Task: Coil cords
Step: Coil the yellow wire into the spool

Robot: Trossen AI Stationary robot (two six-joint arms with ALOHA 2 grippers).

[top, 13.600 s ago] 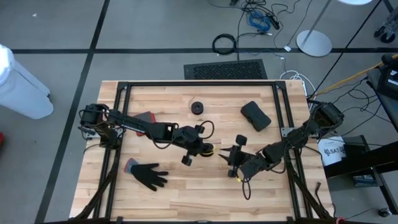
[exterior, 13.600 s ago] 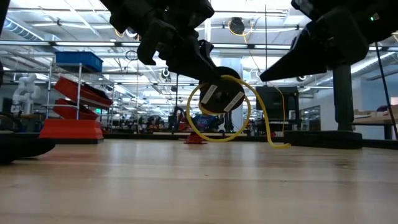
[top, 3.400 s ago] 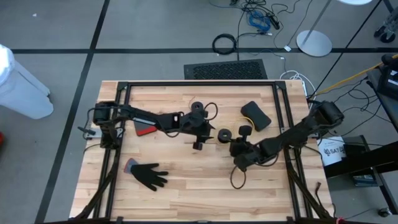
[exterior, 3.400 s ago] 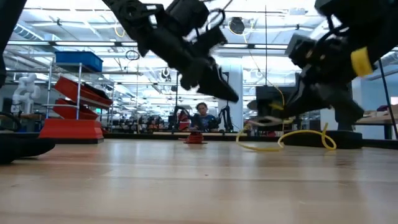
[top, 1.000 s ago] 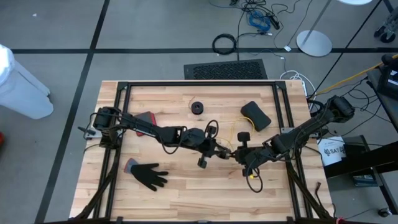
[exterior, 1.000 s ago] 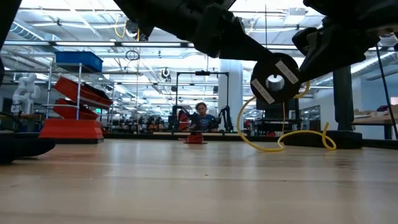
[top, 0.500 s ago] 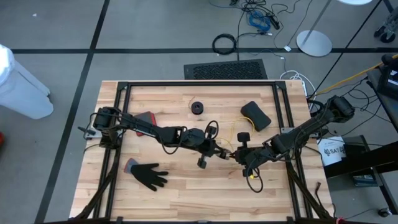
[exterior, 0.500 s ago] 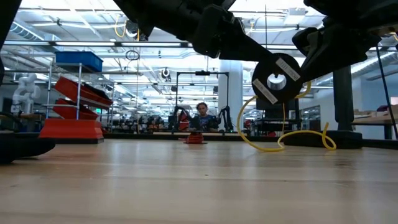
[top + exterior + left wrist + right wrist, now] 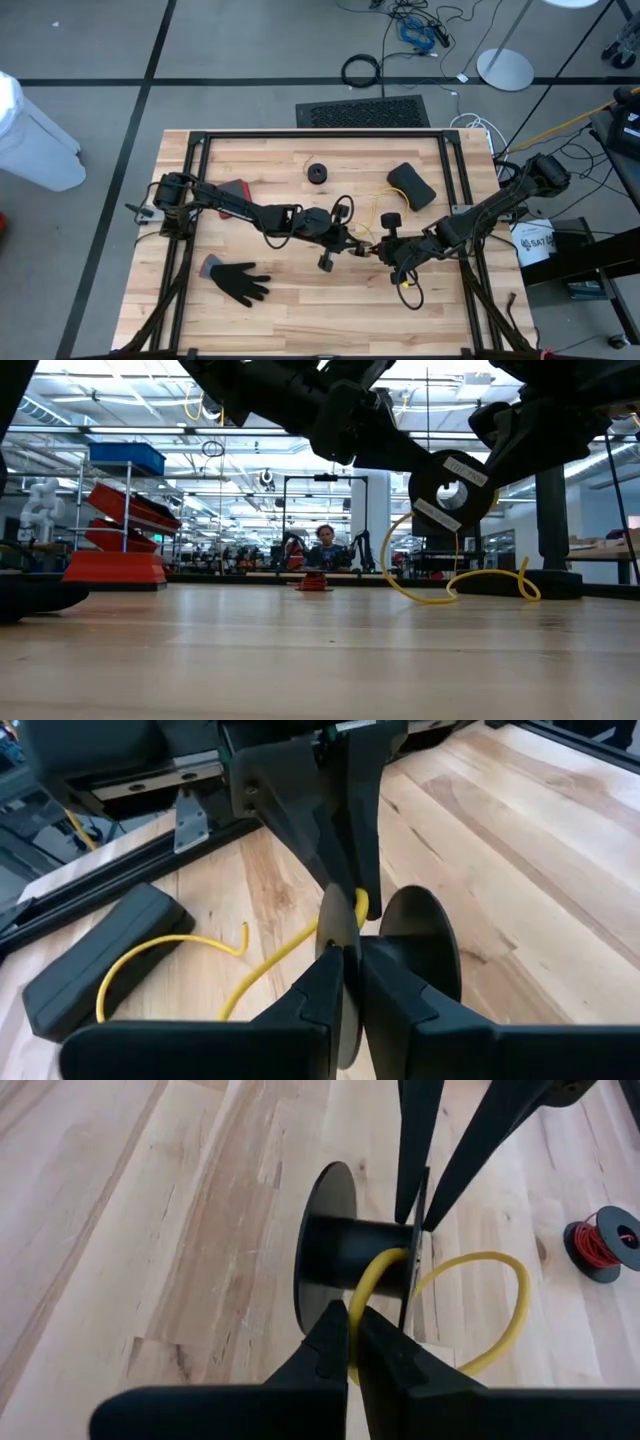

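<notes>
Grippers meet at the middle of the wooden table (image 9: 270,295): the left gripper (image 9: 347,952) has its fingers pinched nearly together on the thin flange of a black spool (image 9: 350,1260), and the right gripper (image 9: 350,1320) is clenched tight on the yellow cord (image 9: 378,208) just where it passes over the spool's hub. The spool hangs above the boards between the two, its labelled flange (image 9: 452,490) facing the low camera. From the hub the yellow cord loops away across the table toward a black pouch (image 9: 411,186) near the far right corner, its free end lying just beside that pouch. A second, smaller spool wound with red wire (image 9: 318,173) lies well apart near the far edge. One black glove (image 9: 238,281) lies near the left front, and a red and grey object (image 9: 232,190) shows partly under the left arm. On the floor beyond the table lies one thick black cable ring (image 9: 361,70).
</notes>
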